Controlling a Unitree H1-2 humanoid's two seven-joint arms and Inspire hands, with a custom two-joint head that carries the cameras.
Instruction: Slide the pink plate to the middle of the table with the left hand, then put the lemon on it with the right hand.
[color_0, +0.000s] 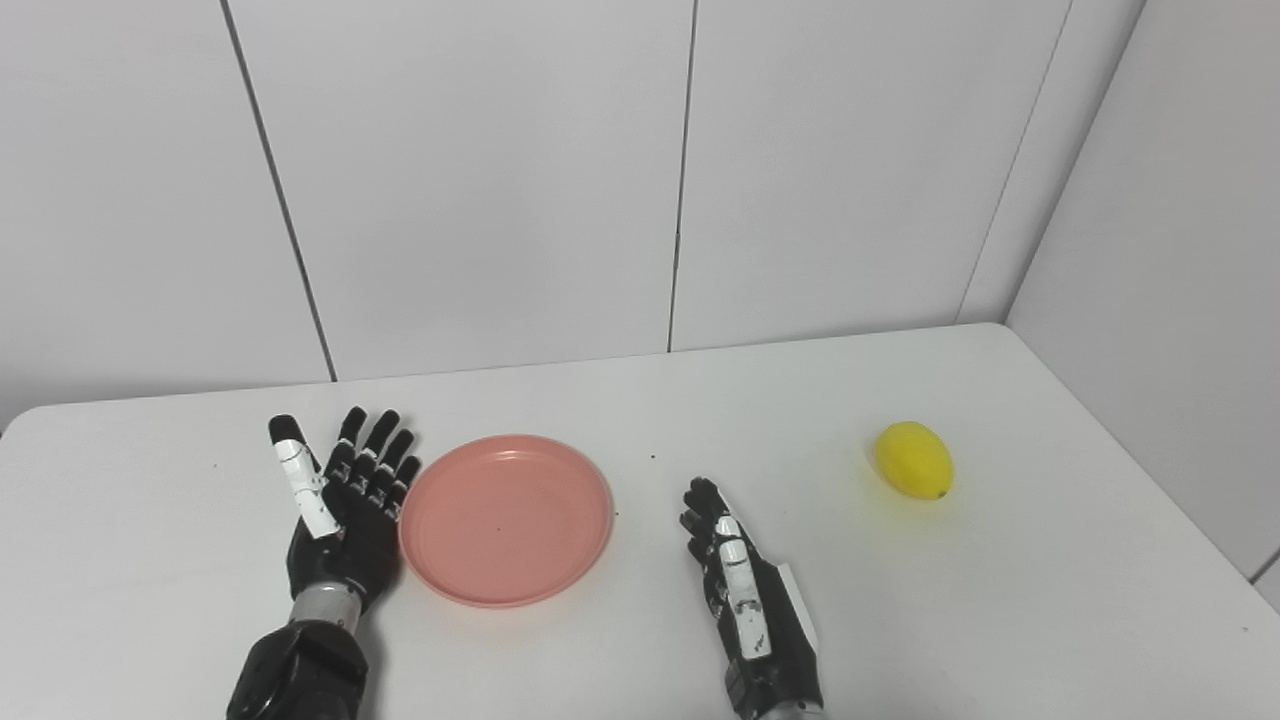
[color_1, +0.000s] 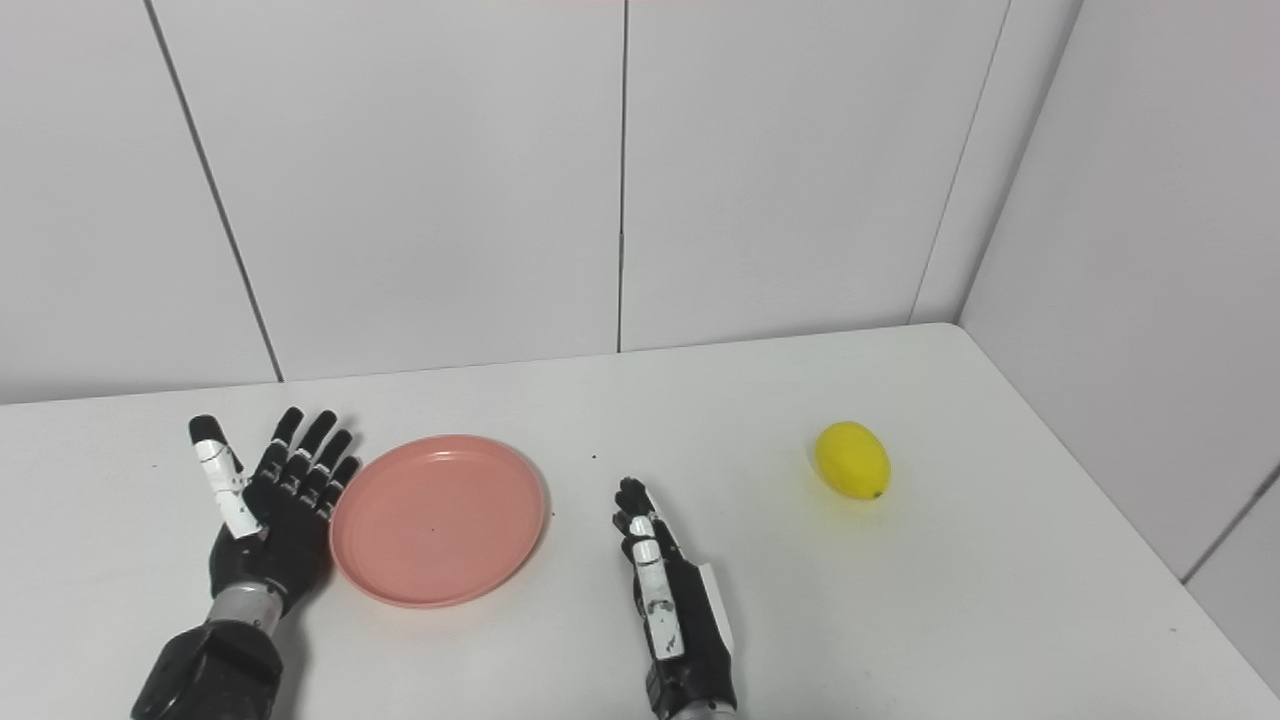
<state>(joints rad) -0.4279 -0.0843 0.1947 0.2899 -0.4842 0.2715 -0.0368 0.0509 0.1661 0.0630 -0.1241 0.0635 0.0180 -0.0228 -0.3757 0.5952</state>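
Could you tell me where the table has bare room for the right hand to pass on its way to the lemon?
The stretch between the right hand and the lemon is bare, as is the table's far strip along the wall. It is crowded only at the left, where the open left hand sits against the pink plate.

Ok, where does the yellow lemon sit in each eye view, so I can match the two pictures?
Left eye view: yellow lemon lies right of centre on the white table, far from both hands.
Right eye view: same lemon, a little nearer the picture's centre.
Shared landmark: the round pink plastic plate, left of centre in both.
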